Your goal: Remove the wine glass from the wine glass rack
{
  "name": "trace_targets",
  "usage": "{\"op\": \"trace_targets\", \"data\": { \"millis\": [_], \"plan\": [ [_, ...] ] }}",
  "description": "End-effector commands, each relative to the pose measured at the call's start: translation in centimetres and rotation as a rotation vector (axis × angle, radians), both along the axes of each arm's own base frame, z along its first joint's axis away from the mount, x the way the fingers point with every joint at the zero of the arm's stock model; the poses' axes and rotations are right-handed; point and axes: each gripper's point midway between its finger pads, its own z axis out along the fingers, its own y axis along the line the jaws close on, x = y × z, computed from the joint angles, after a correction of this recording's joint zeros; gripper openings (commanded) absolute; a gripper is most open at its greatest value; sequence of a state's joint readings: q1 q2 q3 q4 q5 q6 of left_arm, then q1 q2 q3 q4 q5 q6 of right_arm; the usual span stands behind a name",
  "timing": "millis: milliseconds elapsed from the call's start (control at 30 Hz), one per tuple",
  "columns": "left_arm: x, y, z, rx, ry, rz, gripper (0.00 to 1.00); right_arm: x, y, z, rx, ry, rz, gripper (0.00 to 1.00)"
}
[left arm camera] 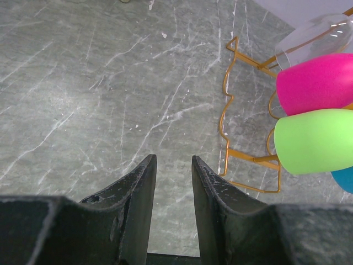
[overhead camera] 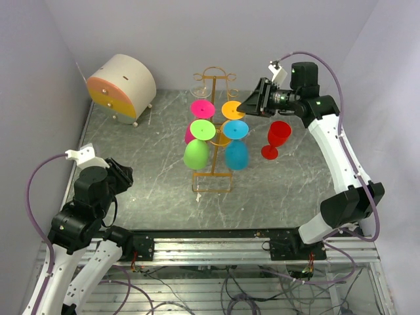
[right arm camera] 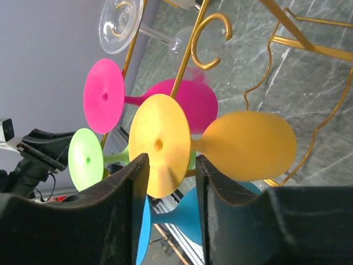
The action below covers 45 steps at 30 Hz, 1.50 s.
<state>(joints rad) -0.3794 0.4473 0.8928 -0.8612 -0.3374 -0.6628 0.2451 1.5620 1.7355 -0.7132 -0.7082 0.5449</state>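
Observation:
The golden wire wine glass rack [overhead camera: 213,172] stands mid-table with several glasses hanging bowl-down: pink [overhead camera: 203,107], orange [overhead camera: 232,109], green [overhead camera: 197,152], blue [overhead camera: 236,154] and a clear one [overhead camera: 199,90]. My right gripper [overhead camera: 252,103] is open, right next to the orange glass's foot. In the right wrist view the orange foot disc [right arm camera: 160,132] lies just past and partly between my fingertips [right arm camera: 171,160]; its bowl [right arm camera: 248,144] is to the right. My left gripper [overhead camera: 121,176] is open and empty over the bare table [left arm camera: 174,160], left of the rack base [left arm camera: 223,127].
A red wine glass [overhead camera: 275,139] stands upright on the table right of the rack, below my right gripper. A round cream and orange drawer box [overhead camera: 121,85] sits at the back left. Grey walls close the back and sides.

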Motion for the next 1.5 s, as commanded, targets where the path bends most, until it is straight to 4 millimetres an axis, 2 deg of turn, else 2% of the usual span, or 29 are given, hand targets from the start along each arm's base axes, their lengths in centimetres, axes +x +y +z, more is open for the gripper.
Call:
{"op": "trace_targets", "data": {
  "millis": [0, 167, 300, 933, 1200, 1367, 1467],
  "plan": [
    [0.2, 0.3, 0.0, 0.003, -0.002, 0.023, 0.43, 0.2, 0.8, -0.1, 0.006, -0.022, 0.020, 0.32],
    [0.2, 0.3, 0.0, 0.002, -0.003, 0.023, 0.43, 0.3, 0.5, 0.4, -0.001, -0.043, -0.008, 0.06],
    [0.2, 0.3, 0.0, 0.002, -0.001, 0.022, 0.43, 0.4, 0.2, 1.1, -0.002, -0.059, -0.028, 0.00],
    [0.1, 0.3, 0.0, 0.001, -0.004, 0.020, 0.43, 1.2, -0.4, 2.8, 0.069, -0.087, -0.145, 0.00],
    [0.1, 0.3, 0.0, 0.001, -0.004, 0.020, 0.43, 1.8, -2.2, 3.9, 0.099, -0.112, -0.253, 0.00],
    [0.1, 0.3, 0.1, -0.001, -0.005, 0.021, 0.43, 1.4, -3.6, 4.6, 0.151, -0.110, -0.312, 0.00],
    [0.1, 0.3, 0.0, 0.001, -0.001, 0.022, 0.43, 1.2, -3.7, 4.5, 0.189, -0.098, -0.311, 0.00]
  ]
}}
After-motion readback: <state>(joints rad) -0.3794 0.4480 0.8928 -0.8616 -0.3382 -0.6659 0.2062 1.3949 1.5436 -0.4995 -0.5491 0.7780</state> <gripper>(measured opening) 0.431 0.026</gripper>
